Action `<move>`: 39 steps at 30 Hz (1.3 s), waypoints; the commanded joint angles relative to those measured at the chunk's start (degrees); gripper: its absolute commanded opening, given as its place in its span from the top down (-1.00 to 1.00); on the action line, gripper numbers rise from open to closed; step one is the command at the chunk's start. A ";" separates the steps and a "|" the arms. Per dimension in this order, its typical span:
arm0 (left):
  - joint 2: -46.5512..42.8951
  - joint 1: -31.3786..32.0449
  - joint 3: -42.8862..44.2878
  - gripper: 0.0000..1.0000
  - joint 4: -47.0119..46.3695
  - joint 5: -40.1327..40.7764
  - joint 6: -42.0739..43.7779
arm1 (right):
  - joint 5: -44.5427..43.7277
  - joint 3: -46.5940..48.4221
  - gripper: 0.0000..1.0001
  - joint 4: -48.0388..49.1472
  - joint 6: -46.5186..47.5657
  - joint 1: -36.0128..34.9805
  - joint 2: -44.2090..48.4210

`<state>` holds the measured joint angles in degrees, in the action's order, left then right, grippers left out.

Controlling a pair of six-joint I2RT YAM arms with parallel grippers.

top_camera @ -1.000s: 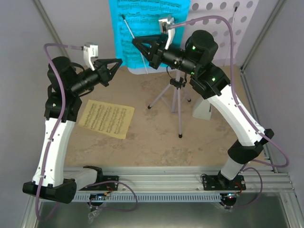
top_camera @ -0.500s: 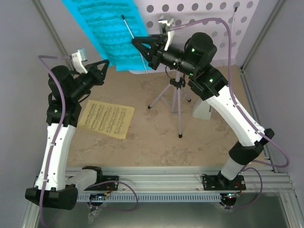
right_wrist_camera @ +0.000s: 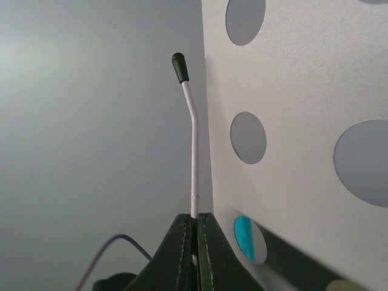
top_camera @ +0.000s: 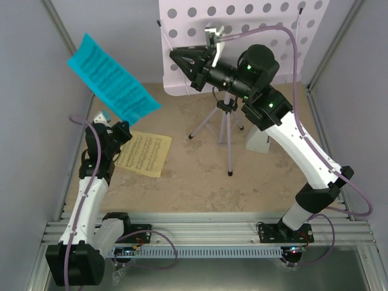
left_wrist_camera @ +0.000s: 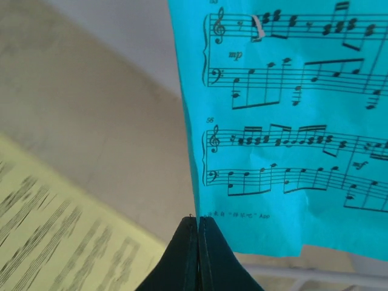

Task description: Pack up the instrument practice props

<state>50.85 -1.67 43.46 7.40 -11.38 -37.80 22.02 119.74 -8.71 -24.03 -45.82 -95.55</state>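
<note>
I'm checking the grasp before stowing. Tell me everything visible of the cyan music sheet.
The cyan music sheet is thin, bright-cyan paper printed with black piano staves, and it is slightly creased. The left gripper pinches its bottom edge near a corner, holding it aloft and tilted, with the yellow sheet lying flat below. Nothing else is seen touching it.

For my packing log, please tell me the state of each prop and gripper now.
cyan sheet: in the air, pinched at its edge by left gripper.
yellow sheet: flat on the table.
music stand: upright, desk bare.
metronome: standing, partly hidden.
right gripper: shut on the stand's wire clip.
</note>
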 commanded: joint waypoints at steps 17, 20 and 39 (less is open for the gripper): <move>20.06 -0.26 -14.94 1.00 -7.66 -4.03 -6.85 | 0.14 -6.00 0.99 3.69 -1.00 0.12 2.70; 21.48 -0.26 -14.89 1.00 -5.90 -3.75 -6.06 | 0.31 -6.01 0.99 3.79 -0.95 0.12 2.58; 15.26 -0.26 -11.51 -0.99 7.61 8.74 -0.98 | -0.58 -9.97 -0.35 2.56 3.60 1.52 8.54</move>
<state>70.19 -1.67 29.85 11.44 -8.93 -39.62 22.17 111.39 -5.89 -22.83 -45.01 -90.74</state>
